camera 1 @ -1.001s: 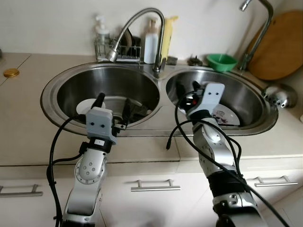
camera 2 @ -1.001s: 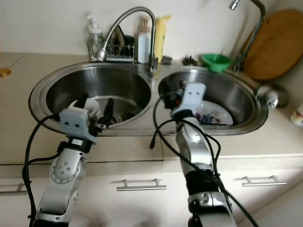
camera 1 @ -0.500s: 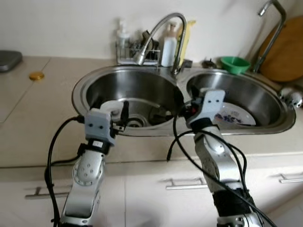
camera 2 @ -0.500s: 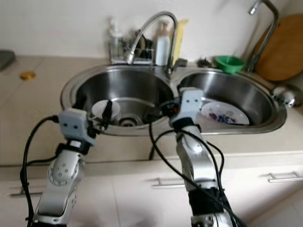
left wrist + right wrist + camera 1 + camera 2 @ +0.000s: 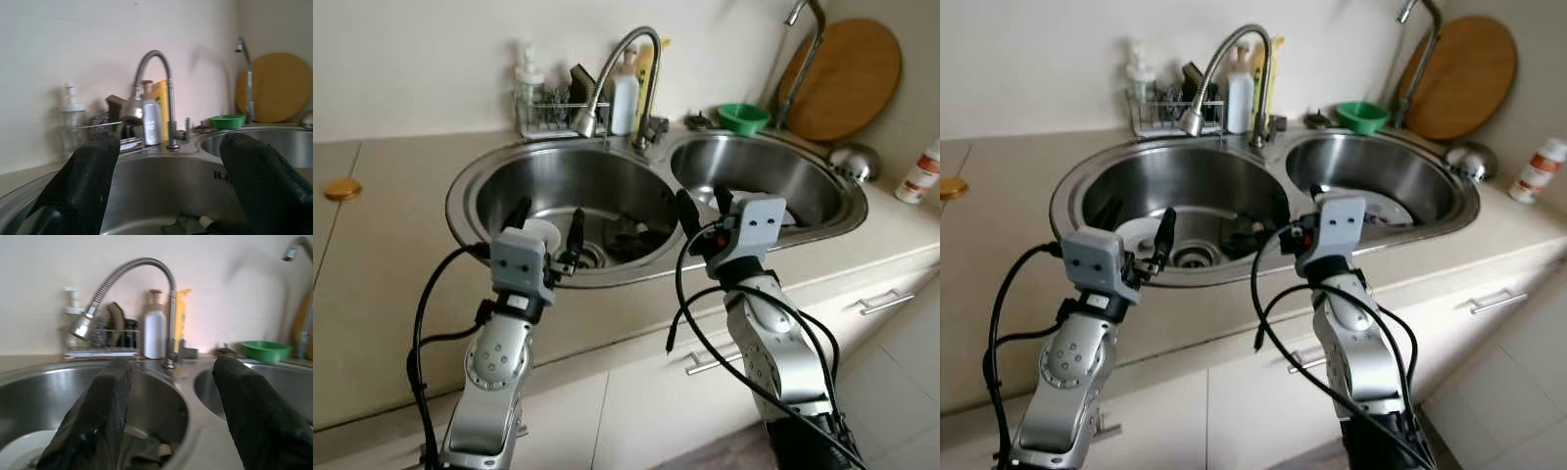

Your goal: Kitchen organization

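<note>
A: Since the whole scene has shifted across half a second, what is logged as changed?

B: Item 1, left eye view: camera moved, not the goods. The double sink (image 5: 460, 186) now runs from centre to upper right; a white bottle (image 5: 922, 171) has entered at the right edge. Judged: the robot is repositioning and no piece is handled yet.

A: Grippers there?

B: Left gripper (image 5: 548, 217), centre left, fingers apart, holding nothing, raised over the near rim just before a white dish (image 5: 543, 230) in the left basin. Right gripper (image 5: 705, 206), centre, fingers apart, empty, above the rim between the basins.

A: Right eye view?

B: Item 2: same scene. A patterned plate (image 5: 1386, 211) lies in the right basin, behind the right gripper; dark oddments (image 5: 1244, 230) sit by the left drain.

A: Left wrist view?

B: Item 3: both black fingers (image 5: 83, 186) wide apart, touching nothing; the faucet (image 5: 156, 73) stands between them, well beyond.

A: Right wrist view?

B: Item 4: fingers (image 5: 102, 411) spread, unloaded, over the rim between the basins.
</note>
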Controlling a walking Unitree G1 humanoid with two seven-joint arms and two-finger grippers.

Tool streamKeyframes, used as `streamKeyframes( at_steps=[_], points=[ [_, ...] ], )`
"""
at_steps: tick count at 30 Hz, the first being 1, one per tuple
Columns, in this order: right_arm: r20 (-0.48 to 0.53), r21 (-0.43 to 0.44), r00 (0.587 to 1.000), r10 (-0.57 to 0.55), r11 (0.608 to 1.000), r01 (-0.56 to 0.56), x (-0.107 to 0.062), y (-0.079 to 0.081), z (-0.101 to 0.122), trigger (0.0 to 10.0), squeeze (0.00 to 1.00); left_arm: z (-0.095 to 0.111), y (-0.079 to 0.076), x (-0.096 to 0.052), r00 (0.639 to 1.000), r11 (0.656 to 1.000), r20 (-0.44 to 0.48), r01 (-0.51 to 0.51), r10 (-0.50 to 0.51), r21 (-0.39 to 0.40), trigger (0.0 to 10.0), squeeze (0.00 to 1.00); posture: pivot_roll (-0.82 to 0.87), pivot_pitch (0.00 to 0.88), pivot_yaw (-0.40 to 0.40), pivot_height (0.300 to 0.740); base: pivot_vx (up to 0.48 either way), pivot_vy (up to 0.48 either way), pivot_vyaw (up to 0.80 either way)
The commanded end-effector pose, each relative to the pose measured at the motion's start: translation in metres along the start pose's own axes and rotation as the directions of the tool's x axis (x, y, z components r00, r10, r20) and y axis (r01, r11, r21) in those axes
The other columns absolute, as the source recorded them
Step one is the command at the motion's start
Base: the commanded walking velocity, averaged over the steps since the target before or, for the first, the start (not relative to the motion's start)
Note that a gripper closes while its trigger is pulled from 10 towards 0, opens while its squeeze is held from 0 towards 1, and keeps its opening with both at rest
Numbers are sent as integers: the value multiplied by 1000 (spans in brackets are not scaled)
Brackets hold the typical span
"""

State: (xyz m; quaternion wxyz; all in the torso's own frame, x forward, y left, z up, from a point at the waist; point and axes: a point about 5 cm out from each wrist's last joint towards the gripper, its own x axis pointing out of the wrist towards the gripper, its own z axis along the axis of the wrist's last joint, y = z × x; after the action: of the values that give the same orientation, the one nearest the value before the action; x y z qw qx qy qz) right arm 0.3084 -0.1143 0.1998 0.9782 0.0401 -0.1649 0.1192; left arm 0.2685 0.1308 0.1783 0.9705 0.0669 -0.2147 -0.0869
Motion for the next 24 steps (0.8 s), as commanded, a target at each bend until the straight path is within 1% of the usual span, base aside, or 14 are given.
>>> streamKeyframes(
  at_steps=[1,2,9,17,20,24],
  points=[
    [1,-38,1000,-25,999,25,-6,-8,2,10000,0,5,-8,1,999,1000,27,26,-26,-9,10000,0,43,0,-75,740,0,-311,-800],
    [7,-55,1000,-27,998,28,-10,-8,2,10000,0,5,-9,1,999,1000,30,29,-28,-10,10000,0,41,0,-74,740,0,-472,-800],
    [1,-73,1000,-31,997,31,-18,-9,2,10000,0,5,-10,0,999,999,35,39,-39,-14,10000,0,38,0,-72,740,0,-474,-800],
    [5,-81,999,-42,996,43,-19,-11,3,10000,0,4,-11,0,998,999,34,48,-48,-5,10000,0,35,0,-72,740,0,-443,-800],
    [-2,-87,999,-53,995,52,-21,-13,2,10000,0,4,-11,0,998,999,35,46,-46,-9,10000,0,34,0,-73,740,0,0,-800],
    [-20,-97,995,-96,991,93,-23,-19,-1,10000,0,2,-11,-2,999,999,26,45,-45,-13,10000,0,32,0,-73,740,0,0,-800]
  ],
)
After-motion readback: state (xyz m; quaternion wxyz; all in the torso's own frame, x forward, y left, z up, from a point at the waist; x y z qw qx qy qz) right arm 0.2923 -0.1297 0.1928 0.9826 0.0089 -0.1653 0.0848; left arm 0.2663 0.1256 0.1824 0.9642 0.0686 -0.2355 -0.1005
